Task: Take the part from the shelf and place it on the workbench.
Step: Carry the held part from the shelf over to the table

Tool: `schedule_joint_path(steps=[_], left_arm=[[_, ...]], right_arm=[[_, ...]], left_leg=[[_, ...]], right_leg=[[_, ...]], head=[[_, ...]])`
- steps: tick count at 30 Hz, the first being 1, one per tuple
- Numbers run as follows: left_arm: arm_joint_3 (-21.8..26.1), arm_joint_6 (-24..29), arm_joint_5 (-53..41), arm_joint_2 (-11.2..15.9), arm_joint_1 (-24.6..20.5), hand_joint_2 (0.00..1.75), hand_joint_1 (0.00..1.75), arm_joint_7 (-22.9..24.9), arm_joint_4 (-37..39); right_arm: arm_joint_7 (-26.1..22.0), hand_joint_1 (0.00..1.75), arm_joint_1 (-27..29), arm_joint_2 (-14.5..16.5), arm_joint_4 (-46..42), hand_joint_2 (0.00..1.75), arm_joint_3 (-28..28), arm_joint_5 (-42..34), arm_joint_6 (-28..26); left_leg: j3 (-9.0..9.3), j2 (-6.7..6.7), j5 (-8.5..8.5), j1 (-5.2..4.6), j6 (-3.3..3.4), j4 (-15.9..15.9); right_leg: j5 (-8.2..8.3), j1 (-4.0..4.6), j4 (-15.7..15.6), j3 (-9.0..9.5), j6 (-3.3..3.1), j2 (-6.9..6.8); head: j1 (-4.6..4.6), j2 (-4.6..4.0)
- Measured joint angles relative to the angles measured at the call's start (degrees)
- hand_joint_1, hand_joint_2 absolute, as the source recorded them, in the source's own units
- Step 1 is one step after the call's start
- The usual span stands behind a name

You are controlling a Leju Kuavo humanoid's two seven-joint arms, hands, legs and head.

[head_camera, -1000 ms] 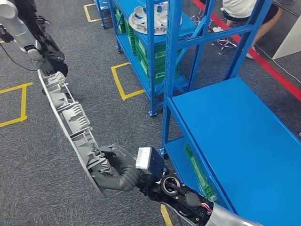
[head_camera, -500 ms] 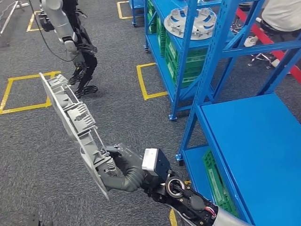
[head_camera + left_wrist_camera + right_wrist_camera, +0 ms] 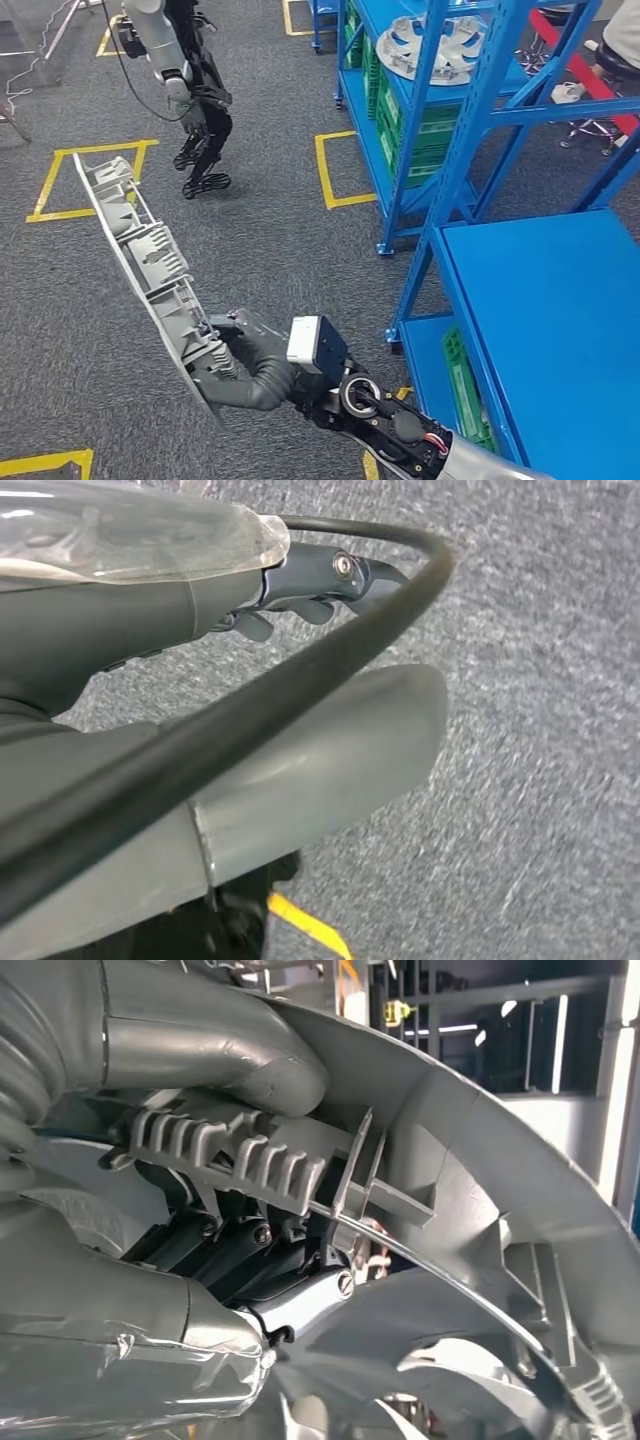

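My right hand [image 3: 241, 365] grips the grey part [image 3: 143, 260] at its near end; the part reaches toward 11 o'clock over carpet [image 3: 68, 330]. I see my left hand [image 3: 226, 630] holding nothing, fingers curled.

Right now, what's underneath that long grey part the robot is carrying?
Under the long grey part, gripped at its near end by the right hand, lies grey carpet with a yellow floor marking. The floor directly beneath it is visible.

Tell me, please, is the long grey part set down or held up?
Held up: the right hand grips one end of the grey part, which slants above the carpet.
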Motion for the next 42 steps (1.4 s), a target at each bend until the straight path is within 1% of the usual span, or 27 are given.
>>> schedule_joint_path(steps=[2,4,6,7,9,11,12,13,15,16,18,19,20,22,24,25,26,27,28,31,33,35,37,39,40,41,42], left_arm=[[0.01,0.0,0.01,0.06,-0.1,0.0,0.0,0.0,0.0],[0.01,0.0,0.02,0.07,0.0,0.0,0.0,0.01,0.0],[0.01,0.0,0.02,0.1,0.08,0.0,0.0,0.02,0.0],[0.02,0.0,0.02,0.13,0.05,0.0,0.0,0.02,0.0],[0.02,0.0,0.03,0.16,-0.01,0.0,0.0,0.02,0.0],[0.02,0.0,0.03,0.16,0.0,0.0,0.0,0.02,0.0],[0.02,0.0,0.02,0.15,0.01,0.0,0.0,0.02,0.0],[0.02,0.0,0.01,0.14,0.0,0.0,0.0,0.02,0.0],[0.02,0.0,-0.02,0.11,-0.03,0.0,0.0,0.03,0.0],[0.02,0.0,-0.02,0.09,-0.06,0.0,0.0,0.04,0.0],[0.02,0.0,-0.02,0.08,-0.02,0.0,0.0,0.12,0.01],[0.02,0.0,-0.02,0.13,0.1,0.0,0.0,0.16,0.02],[0.01,0.0,-0.03,0.15,0.21,0.0,0.0,0.2,0.04],[0.01,0.0,-0.04,0.19,0.2,0.0,0.0,0.24,0.08],[0.02,0.0,-0.05,0.22,-0.02,0.0,0.0,0.24,0.09],[0.02,0.0,-0.07,0.23,-0.06,0.0,0.0,0.25,0.09],[0.02,0.0,-0.1,0.22,-0.02,0.0,0.0,0.28,0.09],[0.02,-0.01,-0.16,0.23,0.03,0.0,0.0,0.31,0.09],[0.02,-0.01,-0.23,0.28,0.08,0.0,0.0,0.35,0.09],[0.01,-0.08,-0.56,0.48,-0.08,0.0,0.0,0.42,0.09],[0.0,-0.18,-0.78,0.48,-0.14,0.0,0.0,0.49,0.09],[-0.01,-0.23,-0.89,0.47,0.03,0.0,0.0,0.56,0.09],[-0.01,-0.24,-0.99,0.49,0.05,0.0,0.0,0.59,0.09],[-0.01,-0.24,-1.06,0.55,-0.01,0.0,0.0,0.61,0.09],[-0.01,-0.24,-1.06,0.56,-0.02,0.0,0.0,0.61,0.09],[-0.01,-0.24,-1.06,0.56,-0.01,0.0,0.0,0.61,0.09],[-0.01,-0.24,-1.06,0.55,0.0,0.0,0.0,0.61,0.09]], right_arm=[[0.0,1.55,-0.04,0.03,0.0,1.75,0.06,0.03,0.01],[-0.01,1.55,-0.06,0.04,-0.01,1.75,0.13,0.07,0.01],[-0.05,1.55,-0.09,0.07,-0.01,1.75,0.16,0.07,0.01],[-0.08,1.55,-0.11,0.09,-0.01,1.75,0.18,0.07,0.01],[-0.13,1.55,-0.05,0.1,0.01,1.75,0.2,0.08,0.01],[-0.14,1.55,0.13,0.1,0.03,1.75,0.23,0.16,0.0],[-0.14,1.55,0.2,0.1,0.04,1.75,0.24,0.23,-0.04],[-0.15,1.55,0.24,0.1,0.04,1.75,0.25,0.31,-0.09],[-0.17,1.55,0.2,0.1,0.06,1.75,0.25,0.39,-0.21],[-0.2,1.55,0.15,0.1,0.07,1.75,0.25,0.4,-0.24],[-0.28,1.55,0.12,0.1,0.1,1.75,0.26,0.44,-0.25],[-0.32,1.55,0.11,0.1,0.1,1.75,0.26,0.48,-0.26],[-0.34,1.55,0.11,0.13,0.11,1.75,0.27,0.55,-0.26],[-0.39,1.55,0.02,0.18,0.14,1.75,0.27,0.78,-0.29],[-0.43,1.55,-0.01,0.2,0.27,1.75,0.27,1.03,-0.41],[-0.44,1.55,0.02,0.2,0.36,1.75,0.27,1.13,-0.47],[-0.45,1.55,0.08,0.2,0.44,1.75,0.27,1.23,-0.54],[-0.48,1.55,0.12,0.2,0.5,1.75,0.27,1.35,-0.58],[-0.52,1.55,0.16,0.21,0.52,1.75,0.27,1.45,-0.62],[-0.68,1.55,0.16,0.2,0.52,1.75,0.23,1.72,-0.62],[-0.8,1.55,0.17,0.2,0.52,1.75,0.19,1.84,-0.49],[-0.9,1.55,0.16,0.21,0.52,1.75,0.15,1.85,-0.39],[-0.99,1.55,0.14,0.21,0.52,1.75,0.1,1.84,-0.43],[-1.08,1.55,0.24,0.19,0.54,1.75,0.07,1.84,-0.56],[-1.1,1.55,0.35,0.18,0.57,1.75,0.06,1.81,-0.62],[-1.1,1.55,0.48,0.17,0.61,1.75,0.06,1.78,-0.63],[-1.1,1.55,0.59,0.16,0.68,1.75,0.06,1.72,-0.59]], left_leg=[[1.96,0.6,1.02,-0.27,0.77,-3.97],[1.87,-0.2,0.95,-0.44,1.73,-3.92],[2.0,-0.82,0.97,-0.32,2.48,-3.99],[2.11,-1.13,1.0,-0.23,2.85,-4.04],[2.19,-1.76,0.96,-0.35,3.29,-4.03],[2.26,-2.69,0.91,-0.52,3.43,-4.01],[2.33,-3.25,0.88,-0.57,3.45,-4.0],[2.45,-3.88,0.84,-0.59,3.45,-3.99],[2.55,-5.02,0.72,-0.66,3.29,-3.9],[2.43,-5.56,0.7,-0.7,3.11,-3.79],[1.88,-6.49,0.87,-0.68,2.53,-3.62],[1.64,-7.0,1.04,-0.6,2.18,-3.64],[1.47,-6.91,0.97,-0.52,1.86,-3.51],[0.27,-4.93,-0.74,-0.59,1.3,-0.9],[-3.25,-2.59,-4.35,-0.61,0.84,6.36],[-5.27,-2.24,-5.82,-0.55,0.63,10.31],[-6.61,-2.08,-6.38,-0.47,0.45,12.85],[-6.85,-1.91,-5.83,-0.39,0.31,13.16],[-5.8,-1.62,-4.28,-0.29,0.2,10.98],[0.25,1.09,0.66,-0.35,0.44,-0.79],[1.37,1.58,1.04,-0.67,1.24,-3.27],[1.34,0.37,1.05,-0.62,2.07,-3.29],[1.59,-0.6,1.11,-0.4,2.82,-3.45],[1.71,-1.54,1.12,-0.35,3.33,-3.49],[1.7,-2.12,1.12,-0.42,3.47,-3.48],[1.7,-2.82,1.11,-0.51,3.52,-3.47],[1.74,-3.59,1.1,-0.61,3.53,-3.45]], right_leg=[[-0.41,0.28,0.21,0.08,0.63,-0.54],[-0.71,0.33,0.25,0.26,1.16,-1.0],[-2.14,0.09,2.04,-0.41,1.78,-0.03],[-3.73,-0.02,4.69,-1.55,2.04,0.83],[-7.77,-0.09,13.08,-5.32,2.23,2.21],[-9.4,-0.09,19.05,-8.25,2.12,2.49],[-8.55,-0.09,18.91,-8.35,1.96,2.55],[-6.63,-0.09,16.42,-7.38,1.73,2.72],[-2.11,-0.09,8.23,-4.0,1.12,4.48],[-0.83,-0.16,4.7,-2.37,0.92,5.43],[-0.41,-0.11,1.72,-0.98,0.71,6.33],[-0.46,-0.13,1.34,-0.7,0.61,5.88],[-0.31,-0.16,1.13,-0.63,0.38,5.37],[0.0,-0.37,0.5,-0.27,-0.14,4.14],[0.05,-0.32,0.29,-0.17,-0.42,2.77],[0.01,-0.28,0.29,-0.21,-0.48,2.05],[-0.04,-0.24,0.3,-0.23,-0.51,1.37],[-0.11,-0.24,0.32,-0.23,-0.51,0.73],[-0.21,-0.25,0.35,-0.18,-0.45,0.12],[-0.81,0.06,0.67,0.04,0.24,-1.42],[-1.21,0.44,0.79,0.22,0.83,-2.21],[-1.64,0.39,0.89,0.42,1.38,-2.81],[-3.55,0.11,3.39,-0.41,1.96,-1.2],[-7.35,-0.07,10.76,-3.58,2.27,1.41],[-9.11,-0.09,15.16,-5.67,2.29,2.07],[-9.96,-0.08,18.37,-7.3,2.23,2.37],[-9.66,-0.07,19.5,-8.03,2.08,2.52]], head=[[-0.12,0.01],[0.25,0.01],[0.66,0.0],[0.94,0.0],[1.58,0.01],[2.02,0.01],[2.2,0.01],[2.37,0.01],[2.75,0.01],[2.86,0.01],[2.8,0.0],[2.73,0.01],[2.65,0.01],[2.14,0.01],[1.28,0.0],[0.96,0.01],[0.73,0.01],[0.53,0.01],[0.3,0.01],[-0.44,0.01],[-0.39,0.01],[0.06,0.01],[0.46,0.01],[1.11,0.0],[1.44,0.0],[1.71,0.0],[1.94,0.01]])
